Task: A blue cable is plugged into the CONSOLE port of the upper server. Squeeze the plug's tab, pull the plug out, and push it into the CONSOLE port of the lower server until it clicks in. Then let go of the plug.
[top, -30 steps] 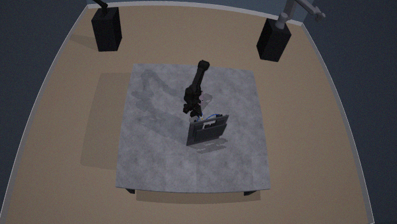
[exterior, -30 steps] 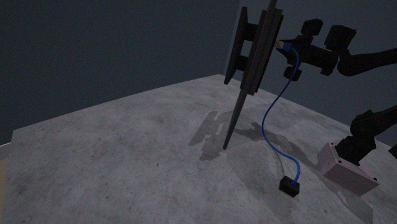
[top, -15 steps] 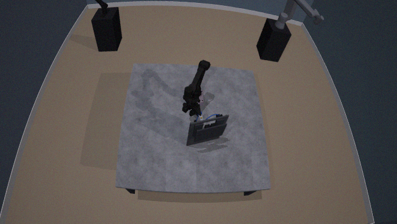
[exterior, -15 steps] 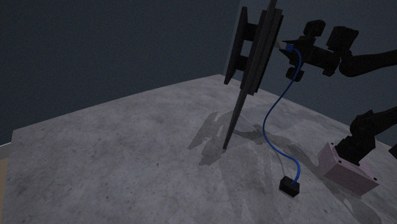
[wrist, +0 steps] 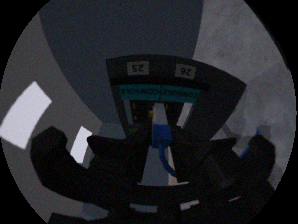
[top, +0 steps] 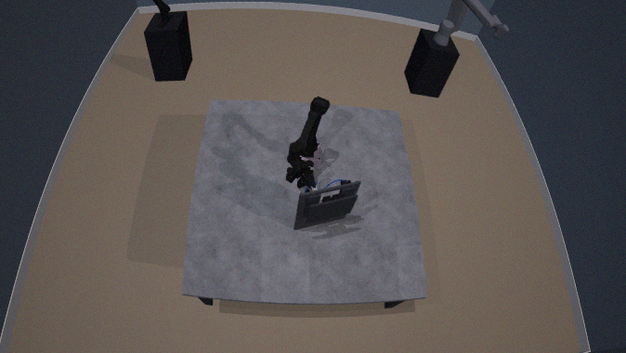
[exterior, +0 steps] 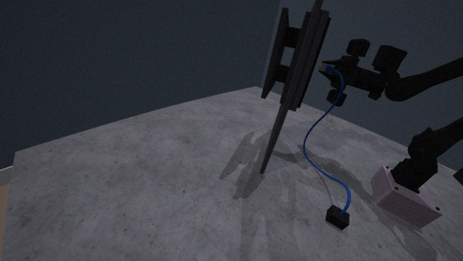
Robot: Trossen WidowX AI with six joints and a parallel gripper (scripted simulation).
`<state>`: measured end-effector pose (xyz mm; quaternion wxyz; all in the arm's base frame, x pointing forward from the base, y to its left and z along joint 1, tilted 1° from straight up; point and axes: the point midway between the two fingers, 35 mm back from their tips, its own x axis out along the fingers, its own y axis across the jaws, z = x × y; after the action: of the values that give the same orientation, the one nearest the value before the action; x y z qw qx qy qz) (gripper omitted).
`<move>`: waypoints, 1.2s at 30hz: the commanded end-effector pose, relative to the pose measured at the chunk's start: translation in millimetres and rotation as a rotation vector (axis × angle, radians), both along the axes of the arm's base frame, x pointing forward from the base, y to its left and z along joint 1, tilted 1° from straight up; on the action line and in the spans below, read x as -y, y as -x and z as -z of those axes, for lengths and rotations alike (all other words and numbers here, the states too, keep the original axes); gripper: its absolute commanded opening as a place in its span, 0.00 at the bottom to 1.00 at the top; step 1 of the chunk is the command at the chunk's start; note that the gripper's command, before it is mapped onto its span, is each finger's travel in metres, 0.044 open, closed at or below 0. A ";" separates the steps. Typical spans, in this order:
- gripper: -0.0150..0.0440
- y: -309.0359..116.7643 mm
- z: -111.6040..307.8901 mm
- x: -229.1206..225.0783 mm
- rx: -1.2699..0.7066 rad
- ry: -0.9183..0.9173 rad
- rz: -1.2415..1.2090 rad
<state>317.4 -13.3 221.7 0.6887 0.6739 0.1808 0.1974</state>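
My gripper (exterior: 322, 66) (wrist: 158, 123) is shut on the blue plug (exterior: 329, 69) (wrist: 161, 134). The plug's clear tip points at the dark upright panel (top: 332, 209) (exterior: 296, 69) (wrist: 220, 102), with a small gap between them in the exterior view. The plug is out of any port. In the wrist view, the tip overlaps the port area below the teal CONSOLE strips (wrist: 160, 93), near the boundary between the two units; the labels 25 (wrist: 137, 68) and 26 (wrist: 185, 71) look upside down. The tip hides part of the ports. The blue cable (exterior: 304, 144) hangs from the plug.
The cable's other end enters a small black box (exterior: 337, 217) on the grey table (top: 260, 260) (exterior: 137, 199). The arm's pink base block (exterior: 405, 209) stands on the arm's side of the panel. Two black pedestals (top: 169, 51) (top: 429, 70) with other arms stand beyond the table.
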 end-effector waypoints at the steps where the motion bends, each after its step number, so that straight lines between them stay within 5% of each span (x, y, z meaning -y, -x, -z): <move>1: 0.25 -0.3 16.0 -0.6 0.000 -0.002 -0.004; 12: 0.25 4.2 51.5 -3.6 -0.001 -0.003 -0.004; 36: 0.25 -5.4 47.8 -7.4 0.001 0.002 -0.067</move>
<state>320.1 -6.4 170.9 0.6807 0.6713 0.2021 0.2124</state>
